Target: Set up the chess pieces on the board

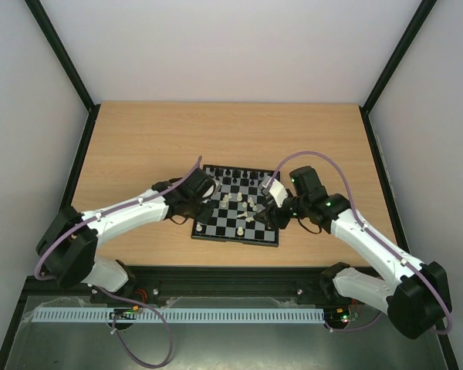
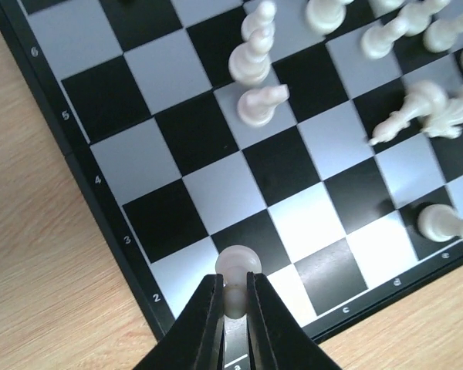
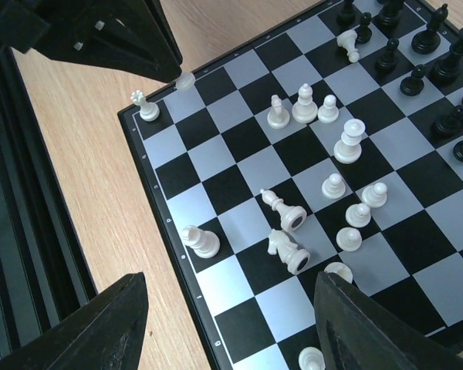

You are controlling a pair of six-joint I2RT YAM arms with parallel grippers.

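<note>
The left gripper [image 2: 233,280] was clamped on a white pawn [image 2: 238,262]. The pawn's round base showed beyond the fingertips. Its head was between them, but whether the base touched the board [image 2: 85,177] could not be told. It hung over the second rank at the board's near edge, one square from a white rook [image 3: 146,105] standing in the corner.

The right gripper [image 3: 230,285] stood with its jaws wide apart and nothing between them, above the near part of the board. One white piece was half covered by its right-hand finger [image 3: 378,331].

Other white pieces [image 3: 336,131] crowded the middle squares, and two [image 3: 287,253] lay on their sides. The black pieces [image 3: 417,46] lined the far rows. Both wrist views cut the board off at their borders. From above, the pieces were too small to tell apart.

The board lay on a pale wooden table [image 1: 139,146]. Plain light walls [image 1: 231,46] and a black frame [image 1: 62,54] enclosed the table.
</note>
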